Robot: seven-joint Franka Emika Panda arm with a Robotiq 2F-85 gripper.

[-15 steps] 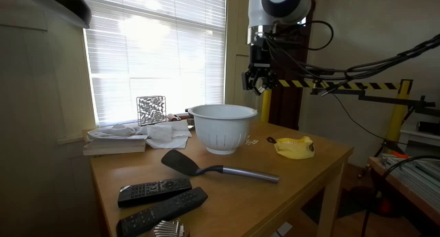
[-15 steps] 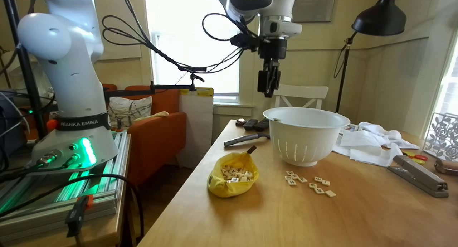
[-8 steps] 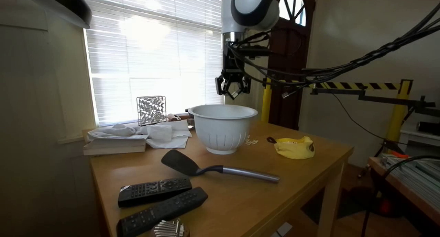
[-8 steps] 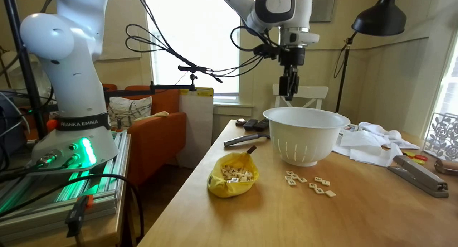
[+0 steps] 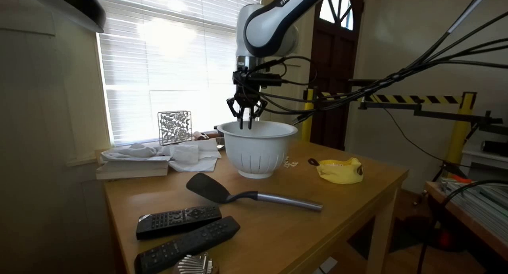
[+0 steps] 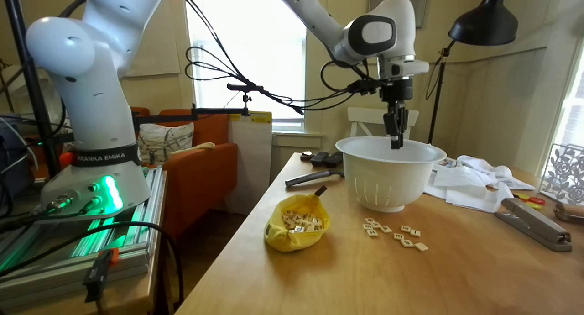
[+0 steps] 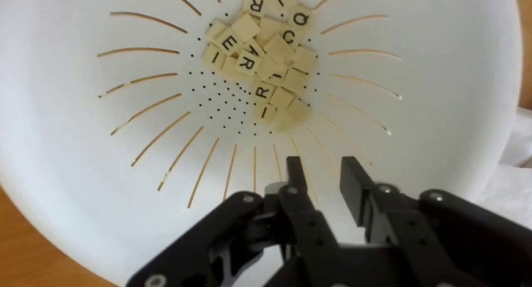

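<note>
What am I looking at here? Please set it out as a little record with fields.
Gripper: jaws partly open, nothing seen between them
Position: at the mouth of the white colander
In the colander: letter tiles, some showing no letter
Yellow bag: open, holding more tiles
Near the colander: loose tiles
Also on the table: spatula, two remotes, stapler

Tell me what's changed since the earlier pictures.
The gripper has moved outward from the base and down to the mouth of the bowl. Its fingers, closed before, now stand apart with nothing between; the small pale piece, likely a tile, seen there is gone. The bowl, bag, spatula, remotes and loose tiles stayed put.
</note>
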